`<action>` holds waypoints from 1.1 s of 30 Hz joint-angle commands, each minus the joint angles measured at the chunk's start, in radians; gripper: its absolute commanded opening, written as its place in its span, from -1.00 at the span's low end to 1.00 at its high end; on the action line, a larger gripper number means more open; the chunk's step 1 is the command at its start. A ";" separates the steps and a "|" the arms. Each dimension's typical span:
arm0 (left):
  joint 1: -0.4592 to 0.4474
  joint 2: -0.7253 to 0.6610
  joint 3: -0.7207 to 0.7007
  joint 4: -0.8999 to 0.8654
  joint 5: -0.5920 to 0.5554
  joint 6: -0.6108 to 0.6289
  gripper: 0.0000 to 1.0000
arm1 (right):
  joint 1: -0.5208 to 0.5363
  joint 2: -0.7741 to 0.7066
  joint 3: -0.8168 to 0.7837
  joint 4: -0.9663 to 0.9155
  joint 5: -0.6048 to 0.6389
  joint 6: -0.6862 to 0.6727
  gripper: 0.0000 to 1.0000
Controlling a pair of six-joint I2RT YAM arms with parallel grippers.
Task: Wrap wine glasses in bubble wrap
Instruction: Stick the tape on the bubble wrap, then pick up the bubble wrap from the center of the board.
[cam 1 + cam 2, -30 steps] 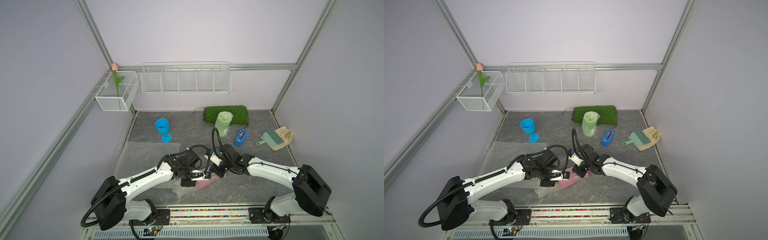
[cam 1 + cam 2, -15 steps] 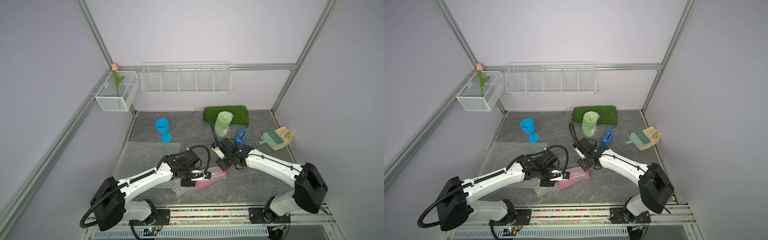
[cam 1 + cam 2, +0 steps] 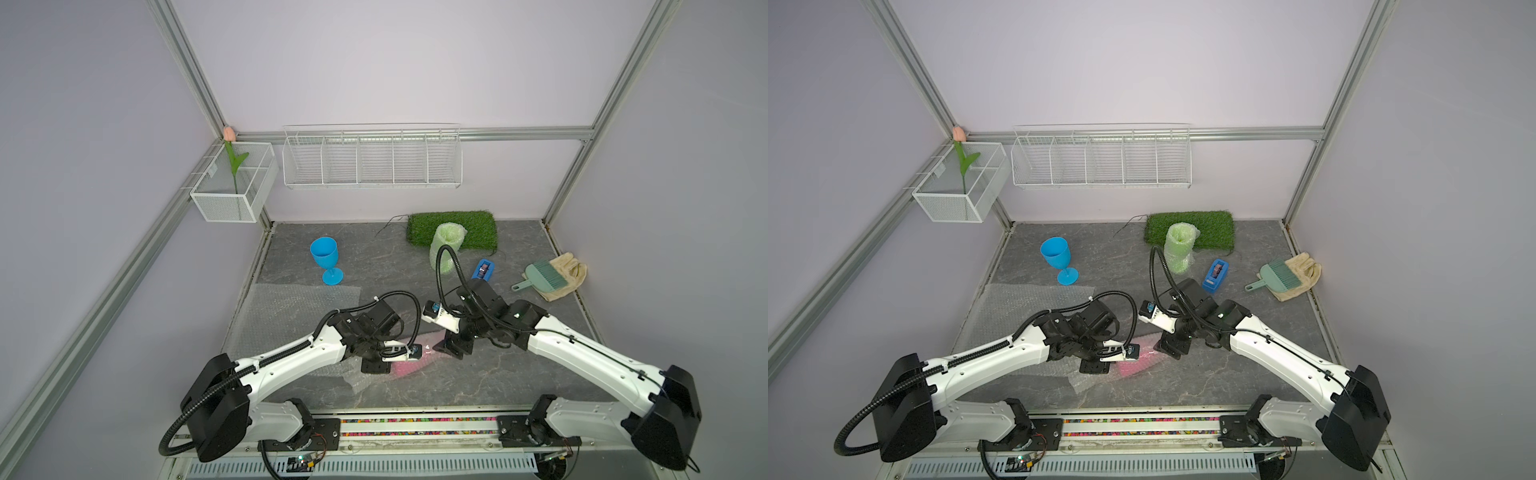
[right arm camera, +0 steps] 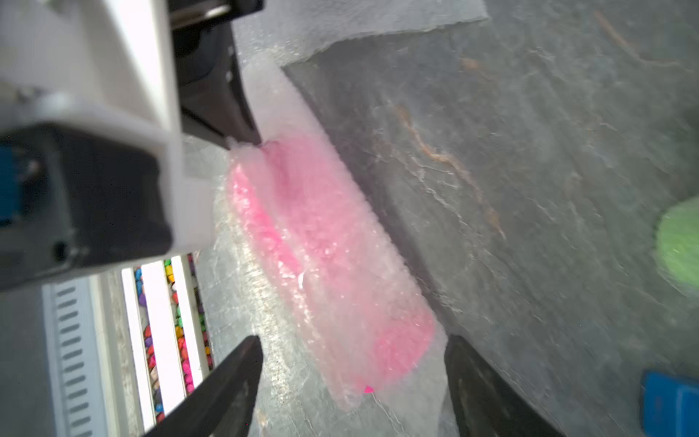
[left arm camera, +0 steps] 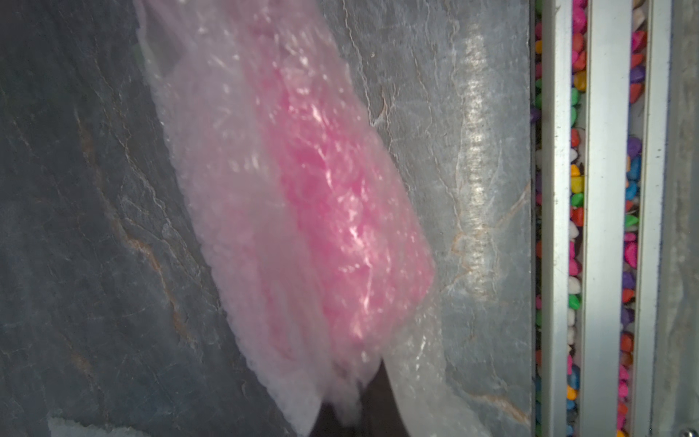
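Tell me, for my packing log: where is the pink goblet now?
In both top views the pink goblet lies wrapped in bubble wrap at front centre, between the left pincer and the right pincer.

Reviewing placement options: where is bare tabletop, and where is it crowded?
Bare slate: between the blue goblet and wrapped green goblet; by the front rail, right of the wrapped pink goblet. Crowded: left gripper and right gripper at that goblet; bubble wrap sheet covers the left.
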 commanded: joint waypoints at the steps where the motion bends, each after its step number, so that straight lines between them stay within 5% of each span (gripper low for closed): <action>1: -0.005 -0.006 -0.004 -0.020 0.006 0.006 -1.00 | 0.003 0.013 -0.048 0.057 -0.115 -0.144 0.59; 13: -0.005 -0.006 -0.004 -0.017 0.002 0.000 -1.00 | 0.004 0.151 -0.094 0.196 -0.160 -0.233 0.39; 25: -0.006 -0.035 -0.013 0.006 -0.017 -0.030 -0.99 | 0.004 0.134 -0.113 0.183 -0.153 -0.234 -0.67; 33: -0.004 -0.188 -0.031 0.026 -0.064 -0.077 -0.21 | -0.049 0.011 -0.182 0.323 -0.170 -0.144 -0.86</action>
